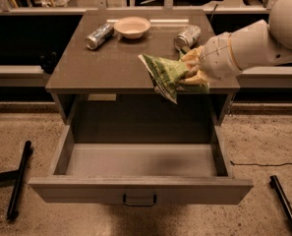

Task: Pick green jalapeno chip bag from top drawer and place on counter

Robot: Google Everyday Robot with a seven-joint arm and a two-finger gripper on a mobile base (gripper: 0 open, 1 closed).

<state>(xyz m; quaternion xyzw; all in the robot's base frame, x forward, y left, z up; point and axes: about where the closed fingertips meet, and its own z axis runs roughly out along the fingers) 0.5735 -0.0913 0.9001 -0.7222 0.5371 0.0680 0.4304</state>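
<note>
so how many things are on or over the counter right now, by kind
silver cans: 2
bowl: 1
green jalapeno chip bag: 1, held in the gripper at the counter's front right edge
total: 4

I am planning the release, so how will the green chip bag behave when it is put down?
Probably floppy: the green jalapeno chip bag droops, creased, from the gripper over the front edge of the counter. Likely light, since it is held by one end only. Its foil may slide when pushed.

Two cans (pixel 100 36) (pixel 187 35); one bowl (pixel 131 27), bag (pixel 166 75), hand (pixel 191 73)
</note>
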